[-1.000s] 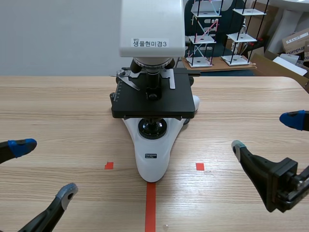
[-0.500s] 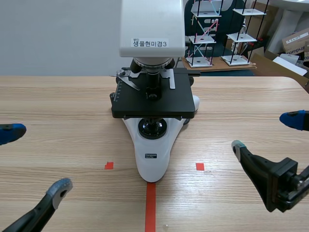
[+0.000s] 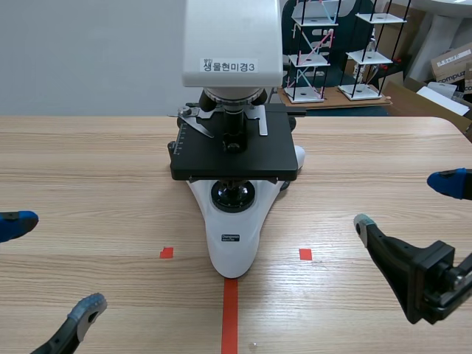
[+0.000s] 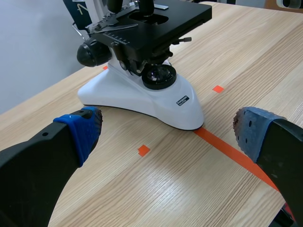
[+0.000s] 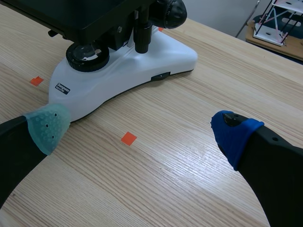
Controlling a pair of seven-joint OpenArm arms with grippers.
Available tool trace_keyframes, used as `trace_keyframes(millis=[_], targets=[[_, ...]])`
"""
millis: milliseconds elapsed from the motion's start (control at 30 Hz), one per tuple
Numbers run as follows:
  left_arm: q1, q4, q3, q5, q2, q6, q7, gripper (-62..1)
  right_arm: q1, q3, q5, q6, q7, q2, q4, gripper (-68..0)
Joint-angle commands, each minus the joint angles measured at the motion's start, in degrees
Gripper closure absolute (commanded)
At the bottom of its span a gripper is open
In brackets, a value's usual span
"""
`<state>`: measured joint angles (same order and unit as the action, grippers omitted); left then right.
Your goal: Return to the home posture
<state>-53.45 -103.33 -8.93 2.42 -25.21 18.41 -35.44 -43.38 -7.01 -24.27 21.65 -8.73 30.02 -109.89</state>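
A white microscope (image 3: 233, 140) with a black stage stands at the middle of the wooden table (image 3: 88, 162). My left gripper (image 3: 48, 269) hovers low at the near left, open, nothing between its fingers. From the left wrist view the microscope (image 4: 142, 71) lies ahead of the open left gripper (image 4: 165, 137). My right gripper (image 3: 405, 203) is at the near right, open and empty. In the right wrist view the microscope base (image 5: 123, 66) sits ahead of the right gripper (image 5: 137, 130), toward its grey-green padded finger.
Small white model towers (image 3: 313, 51) and a cardboard box (image 3: 450, 66) stand behind the table's far right edge. Bare tabletop lies on both sides of the microscope.
My left gripper has drawn back toward the near left corner, both fingers sliding outward and lower. The right arm and the microscope have stayed put.
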Motion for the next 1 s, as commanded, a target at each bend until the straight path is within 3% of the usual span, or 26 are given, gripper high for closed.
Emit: trace_keyframes(millis=[0, 700, 967], targets=[[0.11, -0.68, -0.15, -0.5, 0.24, -0.63, -0.92, -58.4, 0.35, -0.07, -0.57, -0.2, -1.01, 0.59, -0.63, -67.9], [0.13, -0.68, -0.15, -0.5, 0.26, -0.81, -0.92, -58.1, 0.35, -0.07, -0.5, -0.2, -0.96, 0.59, -0.63, -67.9], [0.13, -0.68, -0.15, -0.5, 0.26, -0.81, -0.98, -58.1, 0.35, -0.07, 2.27, -0.2, -0.96, 0.59, -0.63, -67.9]])
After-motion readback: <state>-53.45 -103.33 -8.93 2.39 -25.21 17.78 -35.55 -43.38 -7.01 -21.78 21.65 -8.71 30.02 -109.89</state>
